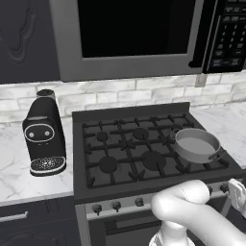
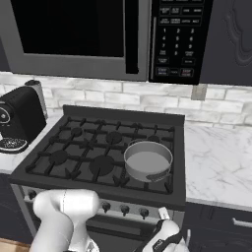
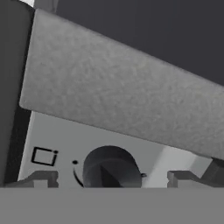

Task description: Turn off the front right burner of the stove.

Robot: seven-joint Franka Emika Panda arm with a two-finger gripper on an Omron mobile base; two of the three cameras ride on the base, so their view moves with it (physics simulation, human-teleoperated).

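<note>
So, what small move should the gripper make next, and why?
Probably ease straight forward a little, then close. In the hand view the gripper looks open, with one fingertip on each side of a dark knob on the stove front strip, and no contact is visible yet.

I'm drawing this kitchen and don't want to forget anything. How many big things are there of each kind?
stove: 1
microwave: 1
coffee machine: 1
pot: 1
Total: 4
</note>
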